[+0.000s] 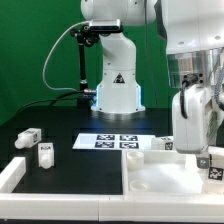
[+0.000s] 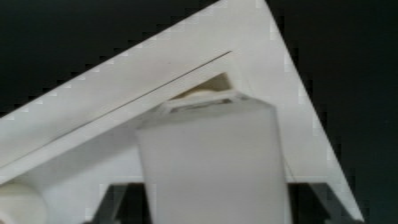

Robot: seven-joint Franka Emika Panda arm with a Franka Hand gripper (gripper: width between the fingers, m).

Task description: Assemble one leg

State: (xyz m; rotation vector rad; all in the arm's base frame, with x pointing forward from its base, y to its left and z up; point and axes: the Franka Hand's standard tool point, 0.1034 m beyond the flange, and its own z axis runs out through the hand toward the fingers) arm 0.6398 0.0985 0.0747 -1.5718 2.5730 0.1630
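- Tabletop (image 1: 165,180), white and tray-like, lay nearest, at 5 o'clock in the exterior view; a white rail (image 1: 12,174) sat at 8 o'clock.
- In the wrist view, a corner of the tabletop (image 2: 107,110) showed against the black table, its raised rim running to a point.
- Gripper (image 1: 192,148) hung over the tabletop's near right corner at 3 o'clock in the exterior view, pointing down.
- Fingers (image 2: 118,203) stood narrow, closed on a leg (image 2: 205,150), which rose upright between them over the tabletop corner; contact with the tabletop could not be told.
- A tagged piece (image 1: 212,163) showed at the gripper's 5 o'clock; whether it was the held leg could not be told.
- Two loose legs lay on the table at 9 o'clock: one (image 1: 45,152) nearer, one (image 1: 27,137) just behind it at its 10 o'clock, apart.
- Another leg (image 1: 160,143) lay just beyond the tabletop's far edge, beside the gripper.
- Marker board (image 1: 115,141) lay flat at centre, between the loose legs and the gripper.
- Arm base (image 1: 117,85) stood beyond the board at 12 o'clock, before a green backdrop (image 1: 35,50).
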